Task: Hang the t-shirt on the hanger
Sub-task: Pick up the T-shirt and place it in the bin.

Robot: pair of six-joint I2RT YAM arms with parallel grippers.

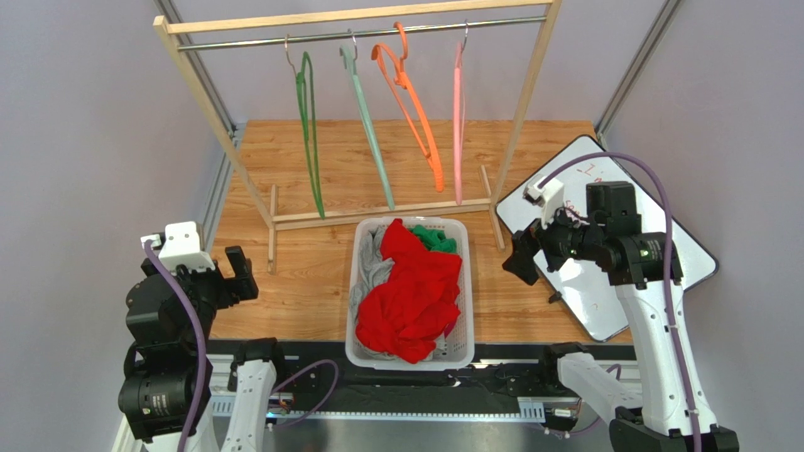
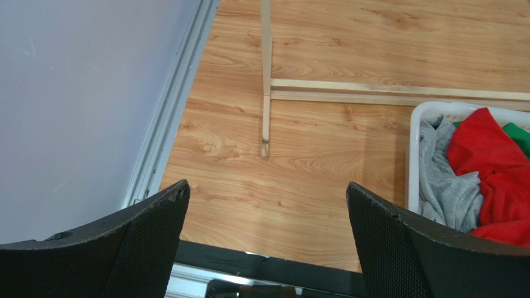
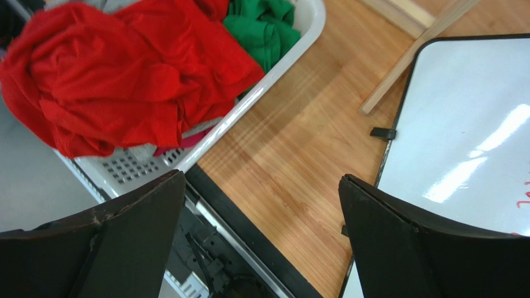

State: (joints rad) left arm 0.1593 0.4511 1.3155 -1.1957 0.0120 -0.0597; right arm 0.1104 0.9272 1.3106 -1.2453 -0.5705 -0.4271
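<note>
Top external: t-shirt (image 1: 415,292) heaped in basket (image 1: 377,362), centre frame; hanger (image 1: 458,132) on rail (image 1: 245,39), upper centre. My left gripper (image 2: 266,205) and right gripper (image 3: 261,192) both spread.

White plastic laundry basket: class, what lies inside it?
A bright red cloth t-shirt lies on top, a grey garment beside it, a small green garment behind. Anything beneath them is hidden.
</note>
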